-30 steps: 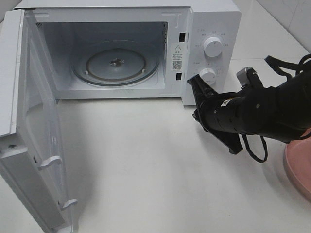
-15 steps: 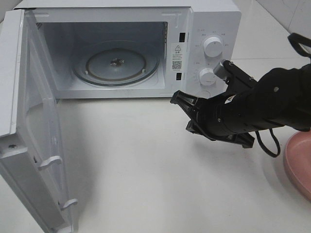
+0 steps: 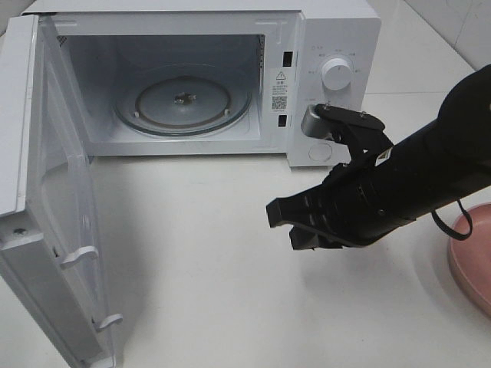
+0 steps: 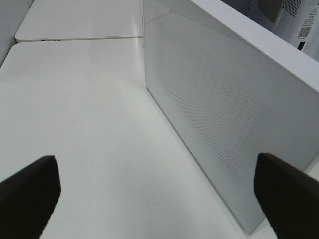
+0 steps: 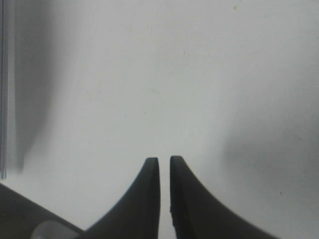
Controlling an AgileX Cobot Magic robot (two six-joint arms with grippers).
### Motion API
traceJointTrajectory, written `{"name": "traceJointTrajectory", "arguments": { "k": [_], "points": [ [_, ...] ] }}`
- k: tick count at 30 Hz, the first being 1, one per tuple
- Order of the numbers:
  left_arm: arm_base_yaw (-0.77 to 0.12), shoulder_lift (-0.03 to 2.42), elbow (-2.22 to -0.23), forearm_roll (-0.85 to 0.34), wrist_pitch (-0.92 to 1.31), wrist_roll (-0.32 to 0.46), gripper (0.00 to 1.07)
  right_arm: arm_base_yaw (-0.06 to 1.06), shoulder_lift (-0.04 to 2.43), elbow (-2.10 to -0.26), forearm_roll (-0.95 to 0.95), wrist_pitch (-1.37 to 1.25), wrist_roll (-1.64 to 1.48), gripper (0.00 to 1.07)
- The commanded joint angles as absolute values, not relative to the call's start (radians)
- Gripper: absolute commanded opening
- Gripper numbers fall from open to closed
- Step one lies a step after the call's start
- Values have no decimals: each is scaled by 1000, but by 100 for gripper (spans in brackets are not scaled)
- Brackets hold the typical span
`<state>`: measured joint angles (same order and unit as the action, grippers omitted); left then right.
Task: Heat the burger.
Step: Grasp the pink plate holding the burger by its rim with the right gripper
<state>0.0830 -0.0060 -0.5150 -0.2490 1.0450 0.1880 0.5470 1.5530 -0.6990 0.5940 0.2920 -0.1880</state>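
Note:
The burger is out of view in every frame. In the exterior high view my right gripper hangs over the white table in front of the microwave's control panel, pointing left. The right wrist view shows the right gripper all but shut, with only a thin slit between its black fingers and nothing in it. The microwave door stands wide open on the left, and the glass turntable inside is bare. My left gripper is open and empty beside the door's outer face; the exterior view does not show it.
A flat pink plate lies at the right edge of the table, partly cut off. The open door reaches to the front left corner. Bare white tabletop stretches in front of the microwave.
My right arm has swung away from the microwave's knobs, leftward and toward the front of the table, and now points left. The left gripper has not visibly moved.

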Motion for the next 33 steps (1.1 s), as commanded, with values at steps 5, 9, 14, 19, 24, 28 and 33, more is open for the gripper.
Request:
{"name": "traceJointTrajectory", "arguments": {
  "k": [5,9,14,19,24,28,33],
  "points": [
    [78,-26,-514,-249,1039,185,98,549,1503,-700,435,469,-199,12],
    [78,-26,-514,-249,1039,185,98,549,1481,-700,395,583,-198,14],
    [78,-26,-514,-249,1039,185,98,546,1477,-713,354,651,-187,20],
    [78,-26,-514,-249,1039,185,98,546,1477,-723,279,675,-158,46],
    [78,-26,-514,-249,1039,185,98,546,1469,-727,225,688,-152,73],
    [78,-26,-514,-249,1039,185,98,546,1464,-748,171,748,-102,96],
    [78,-26,-514,-249,1039,185,98,545,1464,-796,49,829,-17,95]
  ]
}}
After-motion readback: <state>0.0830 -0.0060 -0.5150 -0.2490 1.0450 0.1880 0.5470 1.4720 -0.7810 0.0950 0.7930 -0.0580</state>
